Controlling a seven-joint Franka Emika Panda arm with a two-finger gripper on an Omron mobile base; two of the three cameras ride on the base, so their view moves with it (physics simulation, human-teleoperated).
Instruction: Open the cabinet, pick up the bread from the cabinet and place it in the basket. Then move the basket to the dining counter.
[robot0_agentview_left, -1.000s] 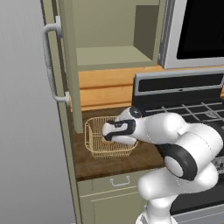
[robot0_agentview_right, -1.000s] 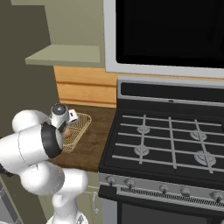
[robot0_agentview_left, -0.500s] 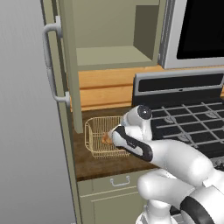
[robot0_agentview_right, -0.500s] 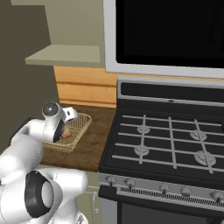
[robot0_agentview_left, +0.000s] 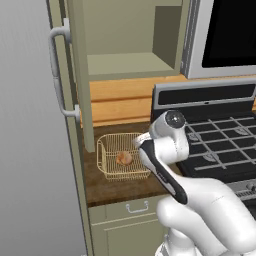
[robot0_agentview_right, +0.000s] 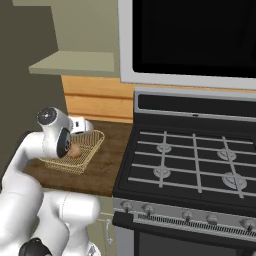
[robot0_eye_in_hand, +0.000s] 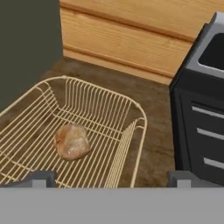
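Bread (robot0_eye_in_hand: 71, 141) lies inside the basket (robot0_eye_in_hand: 131, 131) on the worktop (robot0_agentview_left: 125, 187); placement step complete. Gripper (robot0_eye_in_hand: 109, 179) fingers apart, empty, above the near rim. Next: pull back from the basket.

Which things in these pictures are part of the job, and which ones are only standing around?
Part of the job:
- cabinet, door open
- bread, lying in the basket
- basket, on the dark worktop
- gripper, jaws apart above the basket's rim

Only standing around:
- stove
- microwave
- drawer under the worktop
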